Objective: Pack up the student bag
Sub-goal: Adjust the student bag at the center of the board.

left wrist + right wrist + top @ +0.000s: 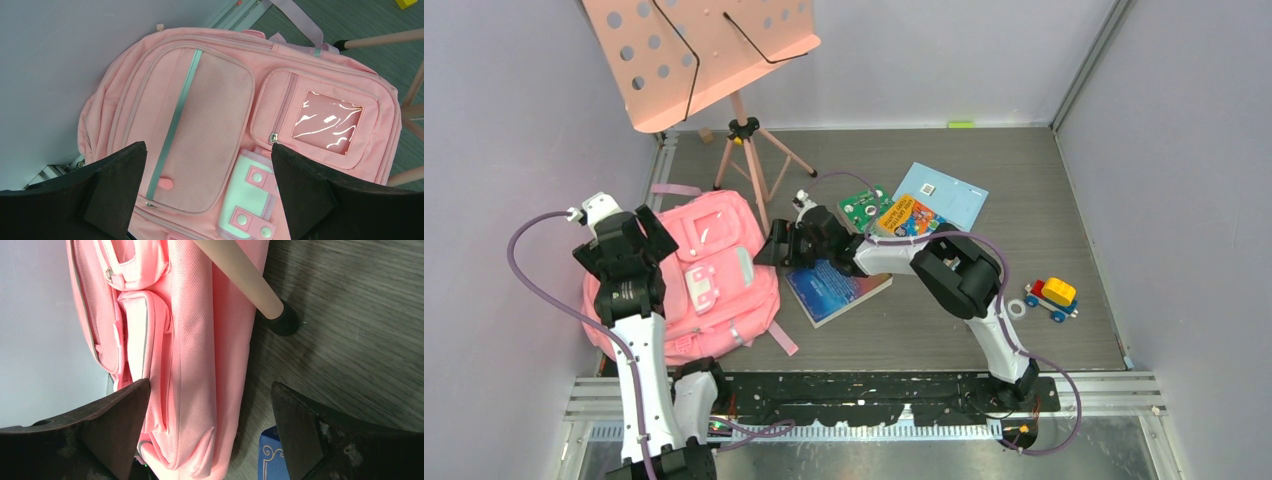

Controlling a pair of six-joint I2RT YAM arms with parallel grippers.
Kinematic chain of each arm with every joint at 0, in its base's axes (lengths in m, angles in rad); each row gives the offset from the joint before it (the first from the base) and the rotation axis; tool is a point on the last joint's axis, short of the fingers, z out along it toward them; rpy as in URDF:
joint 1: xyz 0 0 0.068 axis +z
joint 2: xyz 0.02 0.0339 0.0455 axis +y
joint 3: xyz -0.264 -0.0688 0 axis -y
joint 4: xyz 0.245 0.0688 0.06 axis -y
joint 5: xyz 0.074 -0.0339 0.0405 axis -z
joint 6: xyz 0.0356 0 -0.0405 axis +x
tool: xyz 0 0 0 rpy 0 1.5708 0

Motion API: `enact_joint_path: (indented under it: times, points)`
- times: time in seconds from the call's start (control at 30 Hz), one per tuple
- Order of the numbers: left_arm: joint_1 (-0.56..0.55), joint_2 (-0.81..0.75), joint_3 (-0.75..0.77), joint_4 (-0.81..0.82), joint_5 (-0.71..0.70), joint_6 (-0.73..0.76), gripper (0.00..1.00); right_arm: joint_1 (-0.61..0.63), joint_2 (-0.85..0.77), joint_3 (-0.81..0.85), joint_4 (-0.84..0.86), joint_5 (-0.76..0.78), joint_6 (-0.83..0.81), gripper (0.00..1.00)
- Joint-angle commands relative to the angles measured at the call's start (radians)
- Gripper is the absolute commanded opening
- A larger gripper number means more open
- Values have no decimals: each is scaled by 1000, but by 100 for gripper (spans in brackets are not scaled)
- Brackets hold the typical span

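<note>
Top external view: student bag (709,270) lies at frame's left beneath the wide-apart left pincer (627,240); right pincer (766,247), also apart, sits beside its right edge.

High overhead view of whole scene, both wrist views close on the shared student bag (714,232)

A grey wood-grain table (944,330) is shown. The bag (699,275) is laid flat on its left part, front up. The stand (749,160) is planted behind the bag on three legs, with one foot set just beside the bag's right side. A dark blue book (834,288) is laid near the middle. Behind it, a green board (862,207), a colourful book (909,218) and a pale blue booklet (949,192) are grouped close together. A toy truck (1052,297) and a white ring (1016,309) are placed at the right, just beside each other.
</note>
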Motion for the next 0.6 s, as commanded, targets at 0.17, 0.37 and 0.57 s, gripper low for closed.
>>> enact_joint_path:
  times: [0.17,0.37,0.57]
  points:
    - [-8,-5,2,9,-3,9,100,39,-47,-30,189,-62,92,97]
    - [-11,-6,2,10,-6,11,100,40,-82,-63,191,-22,93,98]
    - [-13,-9,1,11,-6,12,100,69,-49,10,67,14,26,98]
